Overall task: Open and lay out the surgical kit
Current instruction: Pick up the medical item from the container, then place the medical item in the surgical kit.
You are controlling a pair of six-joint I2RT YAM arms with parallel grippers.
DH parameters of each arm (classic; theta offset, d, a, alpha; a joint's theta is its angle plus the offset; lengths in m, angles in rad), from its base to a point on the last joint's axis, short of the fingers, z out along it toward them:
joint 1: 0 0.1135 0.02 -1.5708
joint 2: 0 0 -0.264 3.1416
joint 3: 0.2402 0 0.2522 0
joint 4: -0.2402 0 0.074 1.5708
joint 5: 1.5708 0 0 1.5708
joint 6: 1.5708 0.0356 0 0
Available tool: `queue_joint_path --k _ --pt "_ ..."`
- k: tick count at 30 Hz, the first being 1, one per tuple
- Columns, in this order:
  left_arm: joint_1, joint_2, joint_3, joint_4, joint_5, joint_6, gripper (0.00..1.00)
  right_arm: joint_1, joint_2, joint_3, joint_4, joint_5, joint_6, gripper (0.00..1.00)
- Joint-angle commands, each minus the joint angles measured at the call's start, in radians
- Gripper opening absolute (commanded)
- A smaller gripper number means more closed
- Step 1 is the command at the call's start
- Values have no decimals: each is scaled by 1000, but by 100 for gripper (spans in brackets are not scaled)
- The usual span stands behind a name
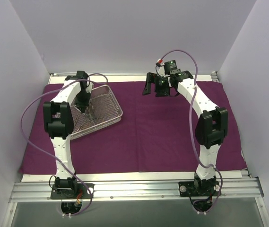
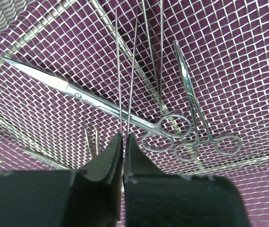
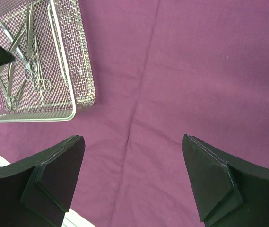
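The dark magenta cloth wrap [image 1: 172, 127] lies spread flat over the table. On its left part stands the silver wire-mesh tray [image 1: 117, 105]. My left gripper [image 1: 88, 109] reaches down into the tray. In the left wrist view it [image 2: 124, 137] is shut on a slim pair of tweezers [image 2: 124, 126], whose two thin prongs run away from the jaws. Scissors [image 2: 96, 103] and a ring-handled clamp [image 2: 193, 109] lie on the mesh below. My right gripper [image 1: 154, 90] hovers open over the cloth's far middle, with bare cloth [image 3: 195, 71] between its fingers [image 3: 133, 138].
More slim instruments [image 2: 153, 47] lie in the tray. The right wrist view shows the tray [image 3: 84, 66] to the upper left. White walls close in the table on three sides, and a metal rail [image 1: 134, 189] runs along the near edge.
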Motion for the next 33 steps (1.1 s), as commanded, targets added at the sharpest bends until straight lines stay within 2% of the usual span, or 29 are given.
queue_joint_path --k 1,4,8,12,16,19,24,26,29,30,33 --pt "10 -84 -10 -19 -46 -21 2 -4 17 50 -1 -28 6 87" --pt "10 -80 5 -47 -29 -46 2 -2 21 50 2 -37 12 86" --pt "13 -78 25 -98 62 -130 2 2 18 52 0 -31 13 86" --pt "33 -84 -18 -67 232 -193 2 10 17 53 2 -28 18 86" --pt "70 -73 5 -131 273 -293 2 18 14 60 -3 -17 24 86" --pt "86 -100 -3 -133 261 -311 2 28 15 52 0 -16 29 86" --pt "119 -149 -4 -174 129 -259 2 54 35 67 -12 -11 24 86" --pt "121 -220 -44 -142 131 -248 2 71 43 79 -12 -13 24 86" --pt "121 -309 -84 -98 238 -264 2 97 63 116 -26 6 26 89" --pt "121 -331 -98 -84 357 -270 2 102 70 130 -35 15 20 99" --pt "113 -411 -237 72 575 -346 2 88 34 97 9 26 64 100"
